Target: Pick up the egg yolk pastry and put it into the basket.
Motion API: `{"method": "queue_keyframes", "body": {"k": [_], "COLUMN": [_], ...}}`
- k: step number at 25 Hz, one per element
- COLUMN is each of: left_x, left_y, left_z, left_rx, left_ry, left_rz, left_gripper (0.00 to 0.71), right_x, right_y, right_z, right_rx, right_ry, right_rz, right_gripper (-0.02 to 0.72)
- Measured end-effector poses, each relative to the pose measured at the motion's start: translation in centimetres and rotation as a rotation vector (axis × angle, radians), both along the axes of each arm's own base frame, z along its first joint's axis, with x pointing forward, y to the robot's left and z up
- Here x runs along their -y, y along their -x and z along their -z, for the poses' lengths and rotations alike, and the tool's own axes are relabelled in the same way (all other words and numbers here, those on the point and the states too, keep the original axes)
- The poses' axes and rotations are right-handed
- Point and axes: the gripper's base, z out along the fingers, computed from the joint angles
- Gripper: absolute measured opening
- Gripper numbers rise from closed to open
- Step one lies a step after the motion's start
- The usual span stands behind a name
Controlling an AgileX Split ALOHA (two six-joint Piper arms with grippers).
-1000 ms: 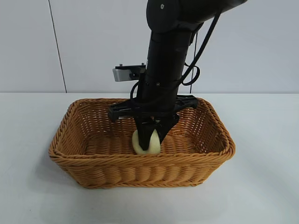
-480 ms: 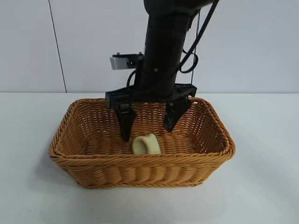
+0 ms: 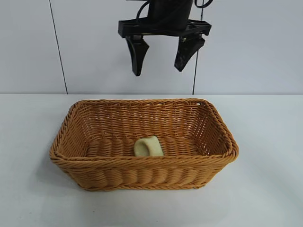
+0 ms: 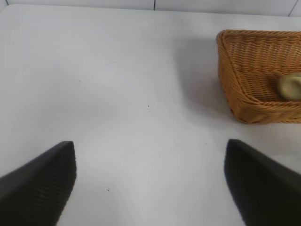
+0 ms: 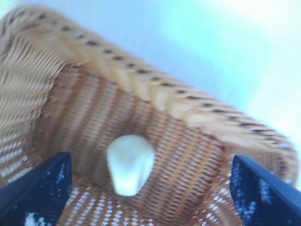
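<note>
The egg yolk pastry (image 3: 148,146), a pale cream lump, lies on the floor of the orange-brown wicker basket (image 3: 222,142), near its front wall. My right gripper (image 3: 158,71) hangs open and empty well above the basket, its fingers spread wide. In the right wrist view the pastry (image 5: 130,164) lies loose on the basket floor (image 5: 188,146) between and far below the open gripper (image 5: 149,159). My left gripper (image 4: 149,142) is open and empty over bare table, off to the side of the basket (image 4: 235,84); the pastry (image 4: 290,87) shows inside it.
The basket stands in the middle of a white table (image 3: 265,189) with a pale wall behind. Nothing else stands on the table.
My right gripper opened and let go of the pastry on the basket floor, then rose straight up out of the basket. The pastry stayed where it was set.
</note>
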Motion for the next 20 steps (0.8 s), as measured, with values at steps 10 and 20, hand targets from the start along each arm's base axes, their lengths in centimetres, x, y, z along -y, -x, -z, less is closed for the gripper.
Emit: {"method": "queue_keyframes", "body": {"k": [10,20], "left_x": [0.0,0.0], "left_y": [0.0,0.0], "left_z": [0.0,0.0], "left_rx": [0.000,0.000], "left_ry": [-0.001,-0.001], "left_rz": [0.000,0.000], "left_gripper": [0.662,0.662], "right_x": [13.6,22.0], "right_y": [-4.5,-5.1], "right_z": [0.0,0.0], "right_rx": [0.004,0.005], "right_ry": [0.016,0.024], "right_rz": [0.303,0.476], "right_gripper": [0.632,0.629]}}
